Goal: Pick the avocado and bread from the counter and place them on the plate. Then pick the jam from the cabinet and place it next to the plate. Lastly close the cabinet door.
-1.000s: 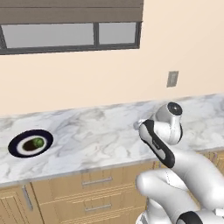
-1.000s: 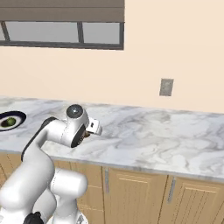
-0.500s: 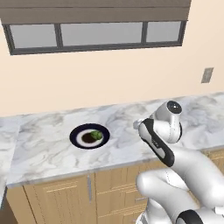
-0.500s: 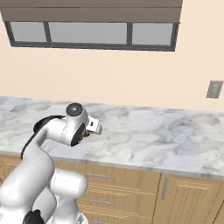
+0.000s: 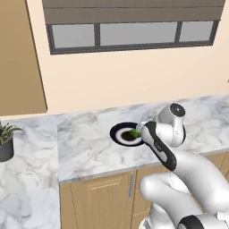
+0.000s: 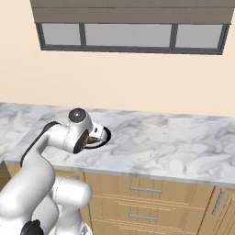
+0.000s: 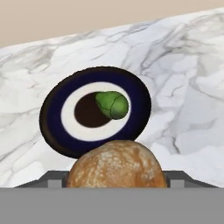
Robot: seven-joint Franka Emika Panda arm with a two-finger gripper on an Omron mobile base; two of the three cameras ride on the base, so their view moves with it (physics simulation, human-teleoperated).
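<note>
The marble tabletop carried the navy plate, with the avocado already lying near its centre. The hand sat just short of the plate, partly closed on the bread, a round crusty loaf. The bread probably handled as light, rough-skinned and crushable, best gripped gently across its widest middle.

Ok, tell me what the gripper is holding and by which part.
The gripper holds the bread, a round brown loaf, by its two sides; the finger tips show on either side of it.
</note>
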